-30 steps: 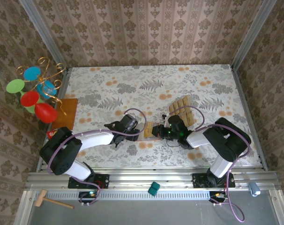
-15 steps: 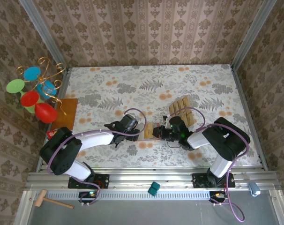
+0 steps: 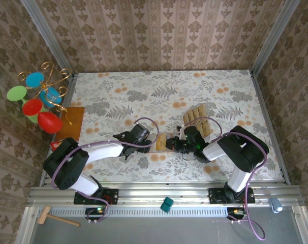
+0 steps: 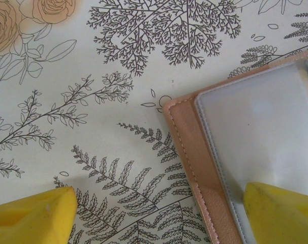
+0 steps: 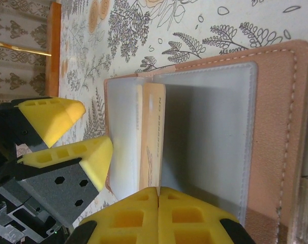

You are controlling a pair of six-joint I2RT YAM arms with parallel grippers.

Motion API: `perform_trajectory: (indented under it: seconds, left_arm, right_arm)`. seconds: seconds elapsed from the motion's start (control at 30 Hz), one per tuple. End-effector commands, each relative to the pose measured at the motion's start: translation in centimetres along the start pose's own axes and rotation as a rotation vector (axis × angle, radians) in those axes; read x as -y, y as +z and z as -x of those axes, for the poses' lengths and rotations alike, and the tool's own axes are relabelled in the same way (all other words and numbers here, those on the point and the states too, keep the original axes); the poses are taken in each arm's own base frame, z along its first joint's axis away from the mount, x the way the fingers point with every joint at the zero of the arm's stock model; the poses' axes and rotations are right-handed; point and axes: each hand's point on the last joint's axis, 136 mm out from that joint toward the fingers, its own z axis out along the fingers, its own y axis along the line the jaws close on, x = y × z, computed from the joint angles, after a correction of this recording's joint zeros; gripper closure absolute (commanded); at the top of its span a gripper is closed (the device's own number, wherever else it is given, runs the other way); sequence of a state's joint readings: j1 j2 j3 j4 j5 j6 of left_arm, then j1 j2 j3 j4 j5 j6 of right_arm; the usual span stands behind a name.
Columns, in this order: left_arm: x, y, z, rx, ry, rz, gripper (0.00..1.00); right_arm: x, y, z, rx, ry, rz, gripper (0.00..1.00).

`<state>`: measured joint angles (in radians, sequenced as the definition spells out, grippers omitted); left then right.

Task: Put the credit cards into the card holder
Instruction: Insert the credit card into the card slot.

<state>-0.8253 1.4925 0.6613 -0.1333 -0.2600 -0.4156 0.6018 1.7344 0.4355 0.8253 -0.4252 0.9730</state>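
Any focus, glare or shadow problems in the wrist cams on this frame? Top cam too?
Left wrist: tablecloth print and card holder stitching are sharp, the clear sleeve has a soft sheen, and the yellow fingertips look slightly soft. Right wrist: a shadow lies on the sleeve right of the credit card; the right gripper crowds the bottom edge. Top external: even light, walls splay outward.

walls (image 3: 159,30): brown damask wallpaper | table (image 3: 144,86): floral cloth | frame (image 3: 159,193): aluminium
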Motion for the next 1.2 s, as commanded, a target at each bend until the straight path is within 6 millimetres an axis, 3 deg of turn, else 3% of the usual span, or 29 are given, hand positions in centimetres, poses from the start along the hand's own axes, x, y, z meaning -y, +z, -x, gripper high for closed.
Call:
perform_trajectory:
  seconds: [0.0,0.73,1.17]
  left_arm:
    - [-1.0,0.1,-2.6,-0.077,0.028,0.048,0.14]
    - [-0.9,0.2,-2.8,-0.079,0.028,0.047,0.14]
    - [-0.8,0.2,-2.9,-0.081,0.029,0.047,0.14]
  right_arm:
    - [1.2,0.3,-0.7,-0.037,0.011,-0.026,1.0]
    - [1.4,1.2,-0.5,-0.053,0.023,-0.024,1.0]
    - [2.2,0.0,-0.8,-0.033,0.058,-0.059,1.0]
